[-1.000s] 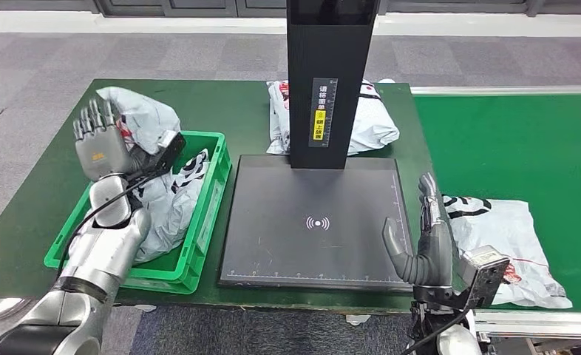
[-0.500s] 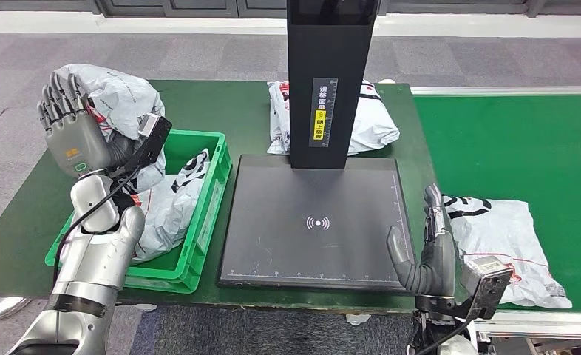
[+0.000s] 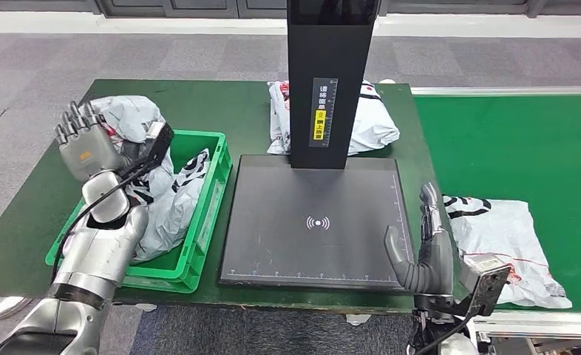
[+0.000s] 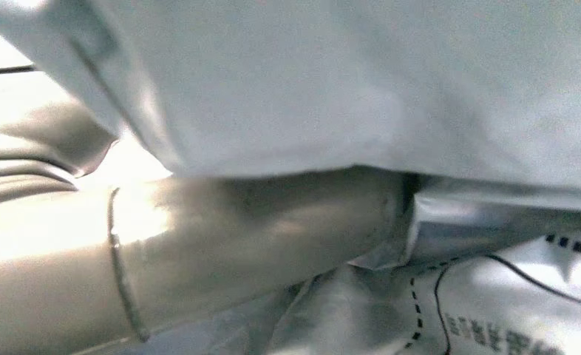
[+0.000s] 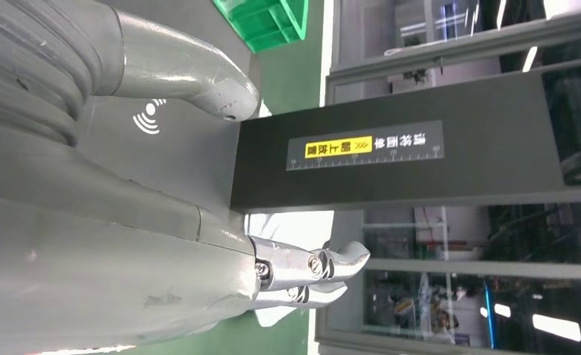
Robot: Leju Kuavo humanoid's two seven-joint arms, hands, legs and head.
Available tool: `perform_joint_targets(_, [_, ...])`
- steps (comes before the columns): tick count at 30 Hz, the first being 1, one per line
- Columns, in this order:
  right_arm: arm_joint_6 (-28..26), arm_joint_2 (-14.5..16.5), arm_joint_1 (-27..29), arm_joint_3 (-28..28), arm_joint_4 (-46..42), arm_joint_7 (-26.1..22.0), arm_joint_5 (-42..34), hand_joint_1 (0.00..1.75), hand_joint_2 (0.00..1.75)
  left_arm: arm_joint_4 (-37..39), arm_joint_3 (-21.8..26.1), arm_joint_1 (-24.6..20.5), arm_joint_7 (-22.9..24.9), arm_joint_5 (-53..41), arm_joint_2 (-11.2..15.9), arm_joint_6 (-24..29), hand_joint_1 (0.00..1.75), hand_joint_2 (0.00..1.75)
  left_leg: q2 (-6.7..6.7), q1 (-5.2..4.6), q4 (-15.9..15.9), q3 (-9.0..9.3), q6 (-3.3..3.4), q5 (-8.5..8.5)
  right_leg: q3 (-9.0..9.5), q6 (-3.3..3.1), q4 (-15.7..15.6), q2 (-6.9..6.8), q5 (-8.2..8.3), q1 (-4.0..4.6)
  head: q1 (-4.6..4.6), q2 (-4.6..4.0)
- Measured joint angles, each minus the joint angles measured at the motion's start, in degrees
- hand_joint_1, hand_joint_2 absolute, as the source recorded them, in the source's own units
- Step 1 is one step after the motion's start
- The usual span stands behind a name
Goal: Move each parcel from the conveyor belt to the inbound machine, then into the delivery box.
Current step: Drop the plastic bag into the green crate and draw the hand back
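In the head view, the left hand [image 3: 88, 145] is open against a crumpled grey parcel [image 3: 128, 118] over the far corner of the green delivery box [image 3: 208, 200], while the right hand [image 3: 426, 248] is waiting with fingers apart beside the next parcel [image 3: 503, 237], lying flat with its long axis across the conveyor belt [image 3: 517, 140]. In the left wrist view, grey film [image 4: 361, 81] is pressing against the thumb [image 4: 199, 244]; that parcel's long axis cannot be told. In the right wrist view, the thumb [image 5: 191, 70] and fingers [image 5: 324, 270] are standing apart, holding nothing, facing the inbound machine [image 5: 391, 159].

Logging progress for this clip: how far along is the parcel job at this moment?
Done: parcels already lie in the green delivery box. Now: the left hand is open against a grey parcel up at the box's far corner. Left: one parcel on the conveyor belt beside the open right hand, and another parcel behind the inbound machine. The machine's plate holds nothing.
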Motion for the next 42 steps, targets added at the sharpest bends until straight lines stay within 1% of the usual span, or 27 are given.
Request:
perform_joint_targets(3, [1.2, 0.0, -0.7, 0.0, 0.1, 0.3, 0.0, 0.00, 1.75, 7.1, -5.9, -2.7, 1.9, 0.0, 1.4, -8.7, 0.00, 0.00, 0.00, 0.00, 0.0, 0.00, -0.02, 0.03, 0.00, -0.01, 0.0, 0.01, 0.02, -0.01, 0.01, 0.00])
perform_joint_targets(6, [2.6, 0.0, -1.7, 0.0, 0.3, 0.5, 0.0, 0.00, 1.75, 13.1, -11.9, -4.4, 1.1, 0.0, 2.4, -15.4, 0.00, 0.00, 0.04, 0.00, 0.0, 0.01, -0.02, 0.03, 0.00, 0.00, 0.0, 0.07, 0.04, -0.03, 0.02, -0.01])
perform_joint_targets(8, [3.4, -0.1, -2.5, 0.0, 1.0, 0.7, 0.1, 0.00, 1.75, 16.3, -14.9, -4.8, -0.3, 0.0, 3.0, -18.2, 0.00, 0.00, 0.09, 0.00, 0.0, 0.01, -0.03, 0.02, -0.01, 0.01, 0.0, 0.14, 0.04, -0.03, 0.01, -0.01])
perform_joint_targets(13, [4.8, -0.1, -3.7, 0.0, 2.1, 0.9, 0.5, 0.00, 1.75, 21.0, -18.7, -5.4, -4.7, 0.0, 4.3, -21.9, 0.00, 0.00, 0.07, 0.00, 0.0, 0.01, -0.03, 0.01, -0.01, -0.01, 0.0, 0.13, 0.01, -0.02, 0.01, 0.00])
perform_joint_targets(20, [5.7, -0.1, -4.0, -0.1, 2.5, 1.7, 1.0, 0.00, 1.75, 23.1, -21.2, -6.1, -6.7, 0.0, 6.0, -24.0, 0.00, 0.00, 0.09, 0.00, 0.0, 0.05, -0.10, -0.03, 0.00, -0.03, 0.0, 0.13, 0.01, 0.03, 0.00, -0.01])
perform_joint_targets(25, [5.8, -0.1, -4.5, -0.1, 2.7, 1.8, 1.1, 0.00, 1.75, 23.6, -21.6, -6.4, -7.2, 0.0, 6.7, -24.6, 0.00, 0.00, 0.08, 0.00, 0.0, 0.07, -0.15, 0.01, 0.01, -0.08, 0.0, 0.13, 0.04, 0.09, 0.00, -0.01])
perform_joint_targets(31, [5.9, -0.1, -4.5, -0.1, 2.7, 1.8, 1.1, 0.00, 1.75, 23.9, -21.6, -6.5, -7.1, 0.0, 6.9, -24.2, 0.00, 0.00, 0.08, 0.01, 0.0, 0.07, -0.19, 0.03, 0.01, -0.10, 0.0, 0.14, 0.05, 0.13, 0.00, 0.00])
perform_joint_targets(33, [6.1, -0.1, -4.3, -0.1, 2.7, 1.8, 1.3, 0.00, 1.75, 23.6, -21.6, -6.5, -6.4, 0.0, 7.2, -22.8, 0.00, 0.00, 0.08, 0.01, 0.0, 0.07, -0.20, 0.04, -0.01, -0.11, 0.0, 0.14, 0.05, 0.14, 0.00, 0.00])
perform_joint_targets(36, [6.4, -0.1, -3.7, -0.1, 2.7, 1.8, 1.7, 0.00, 1.75, 21.9, -21.5, -6.1, -4.4, 0.0, 7.9, -18.6, 0.00, 0.00, 0.08, 0.02, 0.0, 0.05, -0.22, 0.05, -0.02, -0.11, 0.0, 0.13, 0.05, 0.17, 0.00, 0.00])
perform_joint_targets(39, [6.3, -0.1, -3.1, -0.1, 2.7, 1.9, 2.0, 0.00, 1.75, 17.7, -20.9, -4.9, -2.8, 0.0, 8.9, -14.1, 0.00, 0.00, 0.07, 0.02, 0.0, 0.03, -0.22, 0.05, -0.02, -0.12, 0.0, 0.12, 0.04, 0.17, 0.00, 0.01])
perform_joint_targets(42, [6.2, -0.1, -2.7, -0.2, 2.7, 2.0, 2.1, 0.00, 1.75, 12.2, -19.9, -3.1, -1.6, 0.0, 10.2, -12.0, 0.00, 0.00, 0.07, 0.02, 0.0, 0.02, -0.22, 0.05, -0.03, -0.12, 0.0, 0.13, 0.04, 0.16, 0.00, 0.00])
